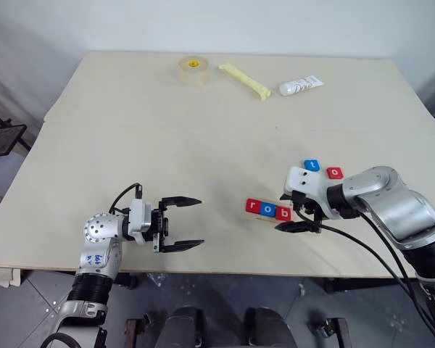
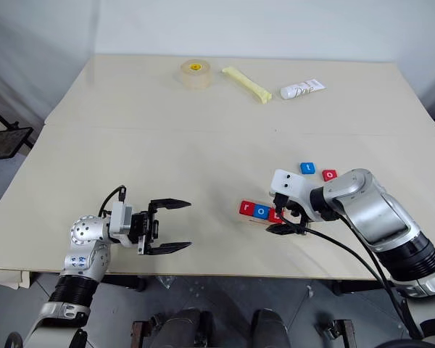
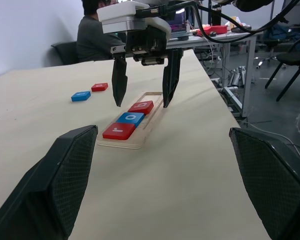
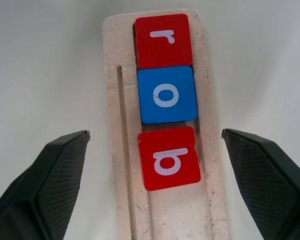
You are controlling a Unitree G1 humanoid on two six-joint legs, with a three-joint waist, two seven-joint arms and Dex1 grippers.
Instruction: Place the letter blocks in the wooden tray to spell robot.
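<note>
Pale table (image 1: 203,130), white wall (image 1: 239,22), grey floor (image 1: 29,304).

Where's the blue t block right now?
In the left eye view the blue t block lies loose on the table, on the robot's right, beside the red o block and beyond the wooden tray.

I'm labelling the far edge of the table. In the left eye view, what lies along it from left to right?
Tape roll → yellow stick → white tube.
</note>
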